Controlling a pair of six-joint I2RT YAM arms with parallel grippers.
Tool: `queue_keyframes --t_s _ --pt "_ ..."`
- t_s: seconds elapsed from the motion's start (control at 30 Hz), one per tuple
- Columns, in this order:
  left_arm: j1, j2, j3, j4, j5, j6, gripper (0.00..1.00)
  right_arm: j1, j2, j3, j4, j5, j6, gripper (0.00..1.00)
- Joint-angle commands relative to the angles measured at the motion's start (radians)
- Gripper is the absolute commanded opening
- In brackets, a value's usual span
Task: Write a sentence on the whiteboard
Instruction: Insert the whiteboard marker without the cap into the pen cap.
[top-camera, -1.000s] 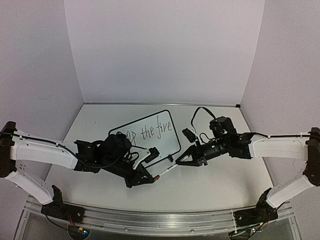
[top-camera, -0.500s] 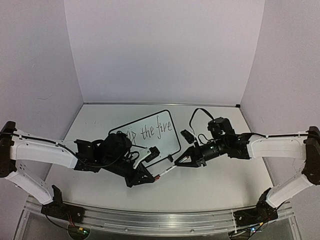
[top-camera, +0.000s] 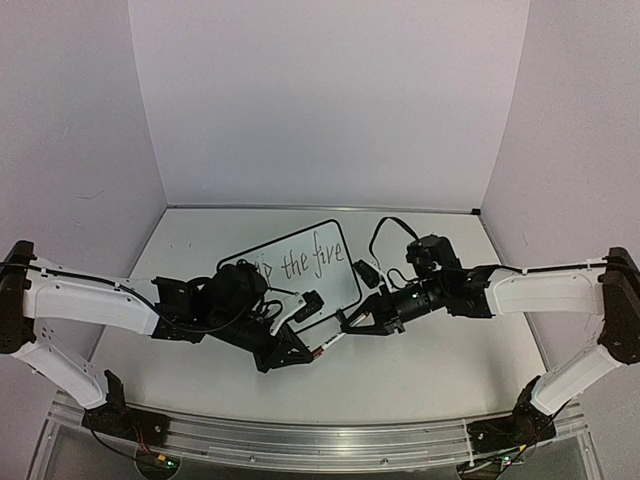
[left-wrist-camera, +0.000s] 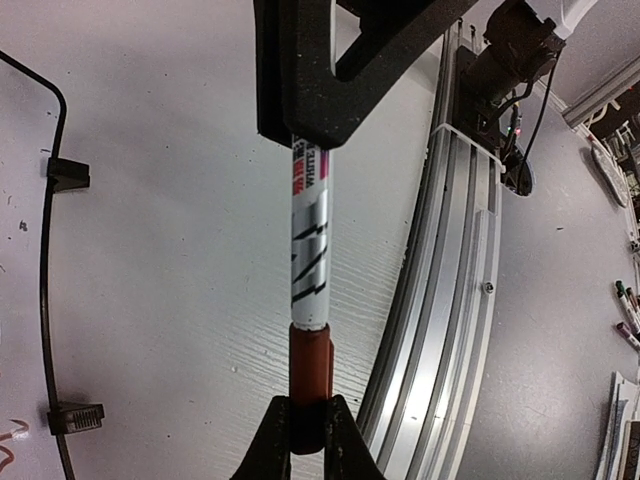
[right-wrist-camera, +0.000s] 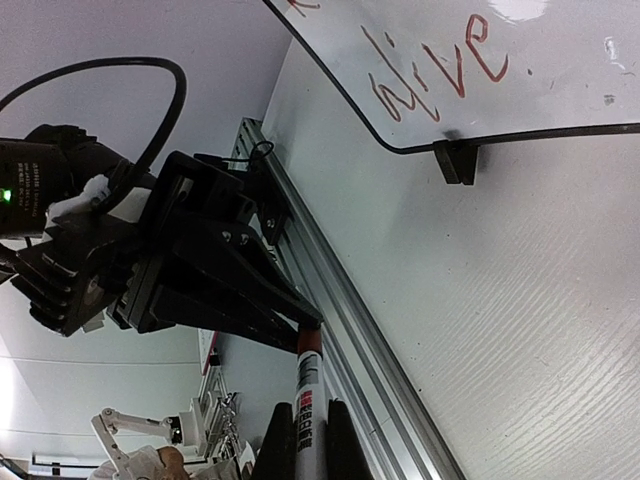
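The whiteboard lies at mid table, and the sentence shows "the fire" on its top line. The word "alive" reads in red in the right wrist view. A white marker spans the gap between my grippers, just in front of the board. My left gripper is shut on its red cap. My right gripper is shut on its white barrel. Both hold it just above the table. The left arm hides the start of the top line.
An aluminium rail runs along the near table edge, in front of the marker. The board's black feet stick out at its near rim. Purple walls close the back and sides.
My right gripper has moved left towards my left gripper, so the marker span between them is shorter. The left arm has barely shifted.
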Motion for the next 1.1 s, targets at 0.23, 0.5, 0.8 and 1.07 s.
queue_keyframes --t_s 0.23,0.5,0.8,1.07 --pt "0.008 -0.004 0.063 0.156 -0.043 0.017 0.0 0.051 0.054 0.061 0.049 -0.024 0.001 0.0" --pt "0.037 -0.017 0.073 0.202 -0.025 0.018 0.0 0.07 0.081 0.075 0.055 -0.027 0.001 0.0" --pt "0.066 -0.012 0.08 0.249 0.004 0.012 0.0 0.091 0.112 0.086 0.079 -0.029 0.011 0.0" --pt "0.087 -0.004 0.089 0.312 0.027 -0.004 0.0 0.111 0.151 0.098 0.111 -0.044 0.027 0.0"
